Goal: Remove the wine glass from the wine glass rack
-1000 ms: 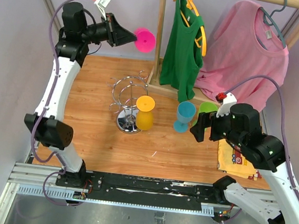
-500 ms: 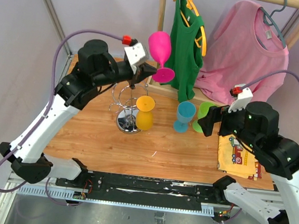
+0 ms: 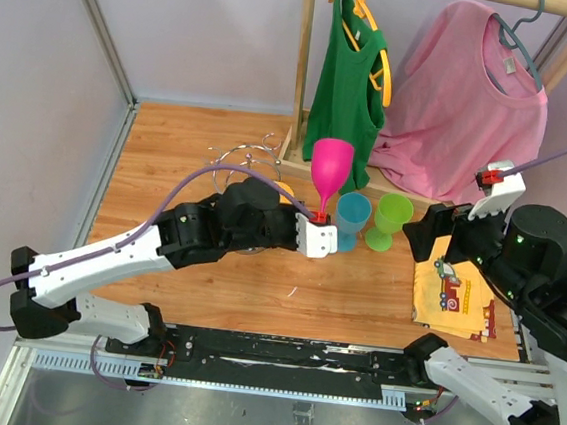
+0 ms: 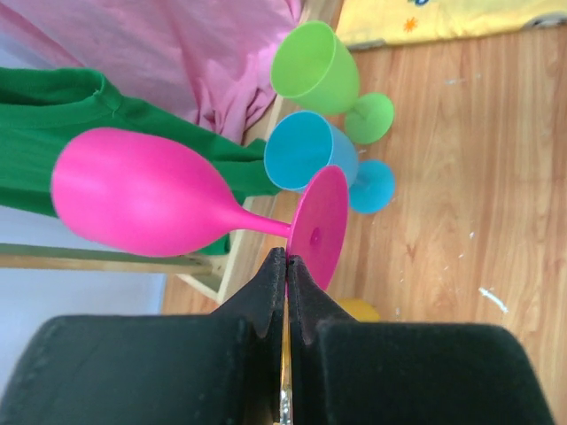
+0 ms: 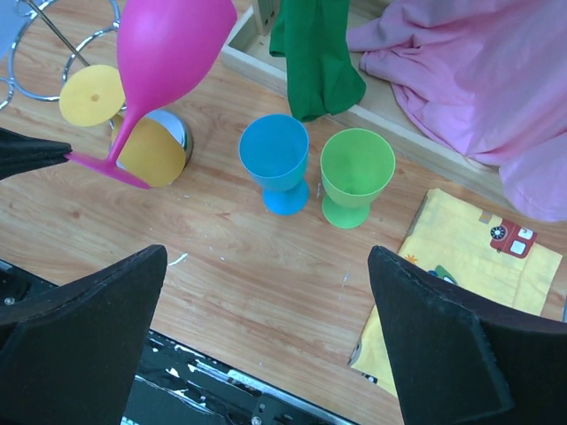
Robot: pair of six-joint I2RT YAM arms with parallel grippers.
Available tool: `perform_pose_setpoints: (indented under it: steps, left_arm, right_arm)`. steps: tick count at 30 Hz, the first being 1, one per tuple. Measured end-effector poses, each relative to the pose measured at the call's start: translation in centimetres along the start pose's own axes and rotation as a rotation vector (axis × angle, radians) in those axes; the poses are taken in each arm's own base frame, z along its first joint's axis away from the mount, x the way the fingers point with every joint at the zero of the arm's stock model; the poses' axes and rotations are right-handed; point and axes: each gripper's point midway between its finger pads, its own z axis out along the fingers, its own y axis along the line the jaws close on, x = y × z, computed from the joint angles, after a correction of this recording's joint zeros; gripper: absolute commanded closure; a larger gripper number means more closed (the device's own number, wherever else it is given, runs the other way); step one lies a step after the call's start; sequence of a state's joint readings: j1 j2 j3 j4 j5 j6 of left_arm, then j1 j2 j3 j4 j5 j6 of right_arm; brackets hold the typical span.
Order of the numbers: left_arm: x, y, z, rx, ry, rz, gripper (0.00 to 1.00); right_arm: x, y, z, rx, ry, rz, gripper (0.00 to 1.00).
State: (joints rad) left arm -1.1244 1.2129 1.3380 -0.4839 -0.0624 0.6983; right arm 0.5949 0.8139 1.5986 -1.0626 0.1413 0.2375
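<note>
My left gripper (image 3: 319, 221) is shut on the foot rim of a pink wine glass (image 3: 331, 169), held bowl up and slightly tilted, just left of the blue cup. In the left wrist view the jaws (image 4: 286, 262) pinch the pink foot (image 4: 319, 223). The glass also shows in the right wrist view (image 5: 168, 49). The silver wire rack (image 3: 239, 154) stands behind my left arm, its base hidden there. The right wrist view shows its loops (image 5: 40, 55) and a yellow glass (image 5: 149, 152) hanging on it. My right gripper (image 5: 264, 266) is open and empty, above the table's right side.
A blue cup (image 3: 351, 219) and a green cup (image 3: 392, 219) stand side by side mid-table. A yellow printed cloth (image 3: 455, 289) lies at the right. A wooden clothes rack (image 3: 303, 64) at the back carries a green top (image 3: 346, 88) and a pink shirt (image 3: 465, 99).
My left arm has swung from the back left down and forward, carrying the pink glass from high by the clothes rack to beside the blue cup. My right arm drew back to the right.
</note>
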Motion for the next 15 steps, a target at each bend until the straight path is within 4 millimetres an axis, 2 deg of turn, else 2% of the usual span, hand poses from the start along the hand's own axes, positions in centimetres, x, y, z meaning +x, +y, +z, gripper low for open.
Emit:
perform_pose_setpoints:
  steps: [6,12,15]
  left_arm:
    - [1.1,-1.3,0.4,-0.027,0.066,0.142,1.00]
    - [3.1,-6.4,1.2,0.038,0.101,0.400,1.00]
    - [4.2,-8.1,1.3,0.056,0.104,0.530,1.00]
  right_arm:
    - [0.6,-0.1,0.5,0.011,0.054,-0.022,0.02]
    - [0.1,0.0,0.2,0.008,0.061,-0.034,0.02]
    - [-0.2,0.0,0.1,0.005,0.055,-0.038,0.02]
